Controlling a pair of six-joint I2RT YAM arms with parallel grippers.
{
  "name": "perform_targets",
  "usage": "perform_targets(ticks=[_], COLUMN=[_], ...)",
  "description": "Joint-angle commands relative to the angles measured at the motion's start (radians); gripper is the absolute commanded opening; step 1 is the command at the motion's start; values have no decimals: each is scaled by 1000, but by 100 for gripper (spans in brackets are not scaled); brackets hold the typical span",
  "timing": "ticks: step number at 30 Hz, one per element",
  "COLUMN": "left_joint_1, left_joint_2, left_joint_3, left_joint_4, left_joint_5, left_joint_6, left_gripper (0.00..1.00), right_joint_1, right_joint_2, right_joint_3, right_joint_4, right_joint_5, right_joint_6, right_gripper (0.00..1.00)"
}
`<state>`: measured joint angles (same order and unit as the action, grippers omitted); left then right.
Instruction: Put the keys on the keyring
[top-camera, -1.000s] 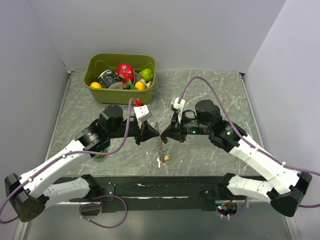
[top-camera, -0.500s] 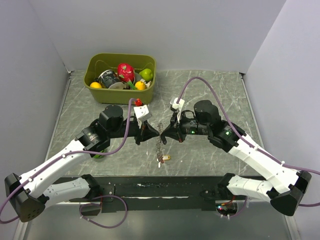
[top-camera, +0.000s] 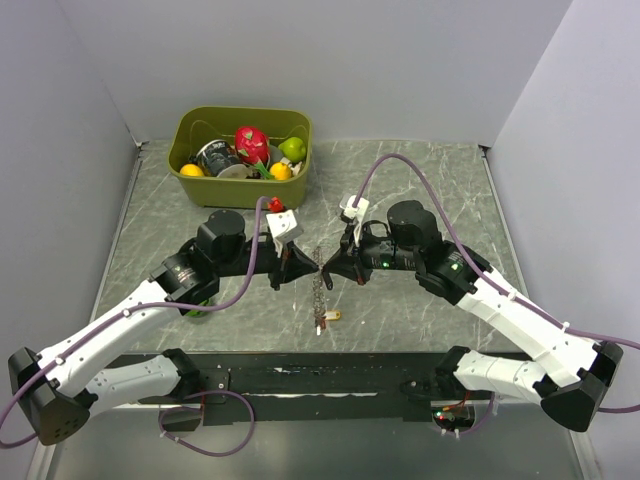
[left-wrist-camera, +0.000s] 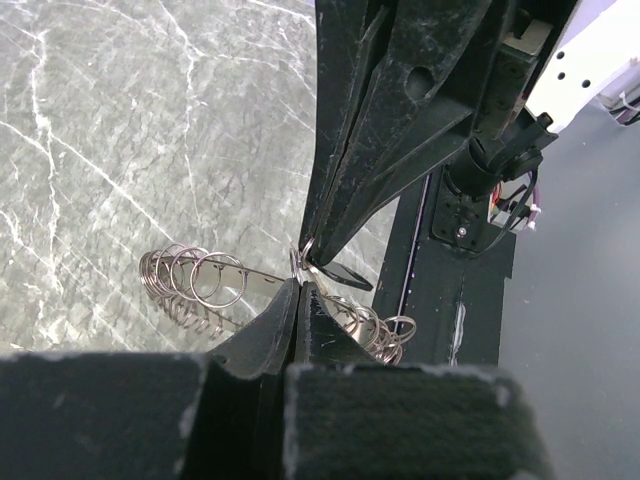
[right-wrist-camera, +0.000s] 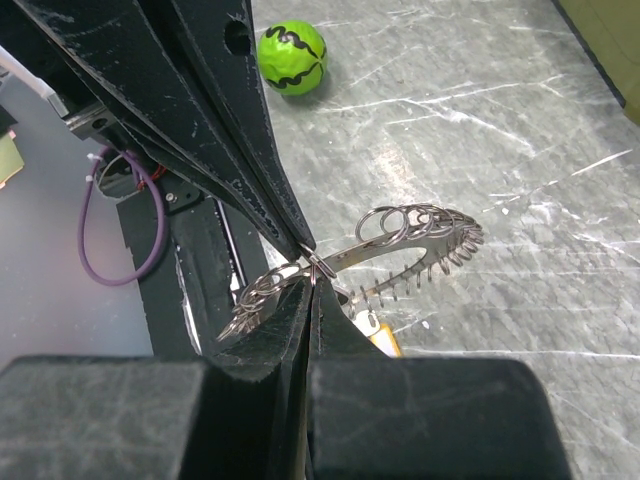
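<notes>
Keyring (top-camera: 320, 288) is over the middle of the bench (top-camera: 420, 190), pinched where the two claws meet tip to tip, its beaded length trailing toward the near edge. Left claw (top-camera: 311, 268) is clenched on it, and right claw (top-camera: 324, 268) is clenched on it from the opposite side, the tips just beside each other. Keys (top-camera: 328, 317) lie on the bench below the ring; they are not threaded on. Step in hand looks like parting the ring's joint, so next one claw should hold firm while the other eases sideways
</notes>
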<state>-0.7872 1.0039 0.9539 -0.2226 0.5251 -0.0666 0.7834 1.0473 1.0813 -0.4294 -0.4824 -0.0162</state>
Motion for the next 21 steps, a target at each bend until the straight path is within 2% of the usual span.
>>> perform_targets(ticks=[1, 11, 21], left_joint_1=[-12, -14, -14], left_joint_2=[-40, -70, -87], left_joint_3=[26, 14, 3], left_joint_4=[72, 86, 89], left_joint_5=[41, 53, 39], left_joint_6=[8, 11, 13], left_gripper=[1, 1, 1], right_joint_1=[5, 2, 0], right_joint_2=[-21, -27, -59], right_joint_3=[19, 6, 11], right_joint_4=[47, 38, 46], right_joint_5=[31, 73, 42], right_joint_6=[7, 5, -10], right_gripper=[0, 0, 0])
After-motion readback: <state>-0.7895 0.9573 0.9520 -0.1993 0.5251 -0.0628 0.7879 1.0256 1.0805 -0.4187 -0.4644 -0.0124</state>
